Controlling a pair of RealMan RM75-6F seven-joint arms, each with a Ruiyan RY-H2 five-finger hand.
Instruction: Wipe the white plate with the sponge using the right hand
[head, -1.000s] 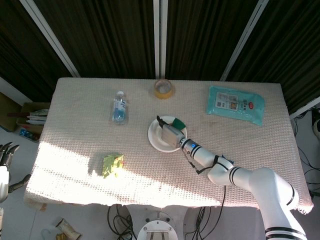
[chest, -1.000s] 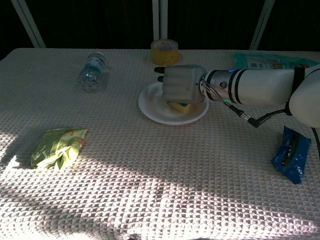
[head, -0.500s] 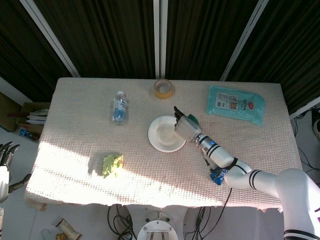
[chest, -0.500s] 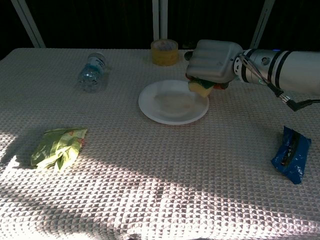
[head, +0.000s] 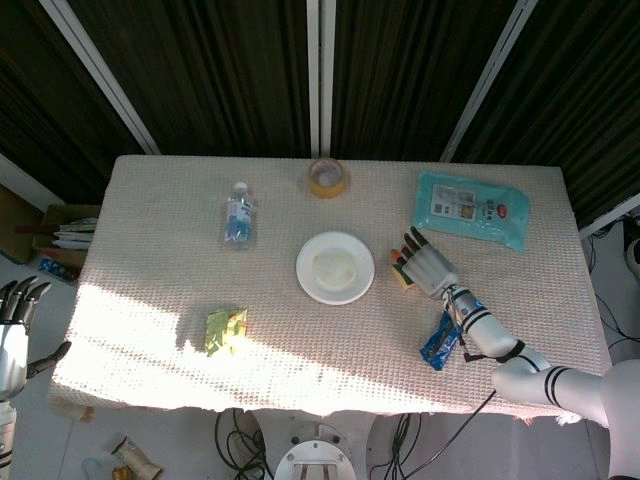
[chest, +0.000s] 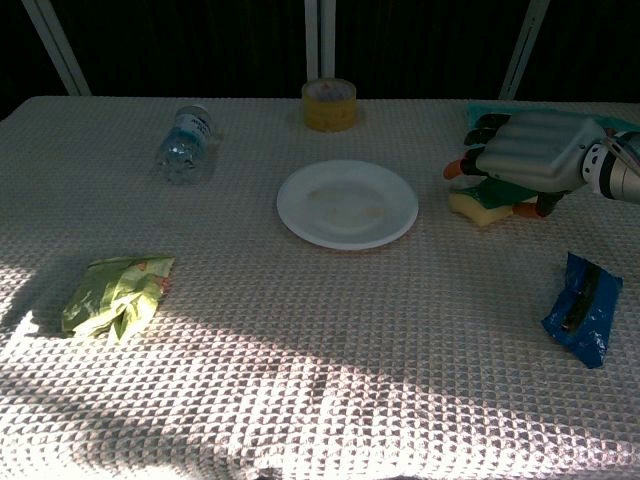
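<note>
The white plate (head: 335, 267) (chest: 347, 203) lies bare at the middle of the table. To its right the yellow and green sponge (head: 400, 273) (chest: 487, 204) lies on the cloth, apart from the plate. My right hand (head: 429, 265) (chest: 532, 152) hovers just over the sponge with its fingers spread and nothing gripped. My left hand (head: 16, 322) hangs off the table's left edge, fingers apart and empty; the chest view does not show it.
A water bottle (head: 238, 215) lies at the back left and a tape roll (head: 328, 177) at the back middle. A teal wipes pack (head: 470, 208) is at the back right. A crumpled green packet (head: 225, 330) and a blue packet (head: 440, 340) lie nearer the front.
My right hand carried the sponge off the plate to the right, set it on the cloth and opened its fingers. The plate is now uncovered. The left hand barely moved.
</note>
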